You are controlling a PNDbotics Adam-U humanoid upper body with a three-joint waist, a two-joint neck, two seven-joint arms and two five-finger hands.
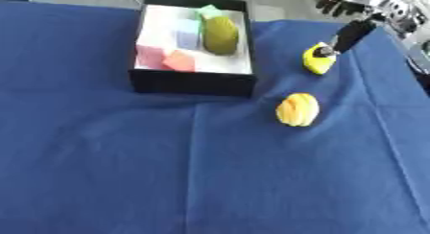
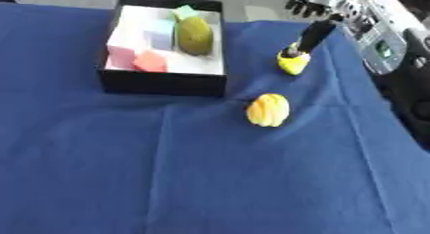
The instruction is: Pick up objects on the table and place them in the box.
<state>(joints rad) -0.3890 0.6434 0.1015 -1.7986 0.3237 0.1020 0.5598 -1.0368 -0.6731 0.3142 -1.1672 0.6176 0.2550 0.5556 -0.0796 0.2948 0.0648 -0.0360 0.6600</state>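
Beside the box (image 1: 191, 82) holding several items, two yellow objects (image 1: 298, 109) remain; right hand (image 1: 349, 35) is at one, grip unclear.

This looks like a lab or test bench set up for me, not a home. My table (image 1: 210, 180) is draped in a creased blue cloth right to its far edge, with bare pale floor beyond it. Near the far edge stands a black box (image 1: 193, 82) with a white inside, holding plain coloured blocks (image 1: 168, 58) like practice props.
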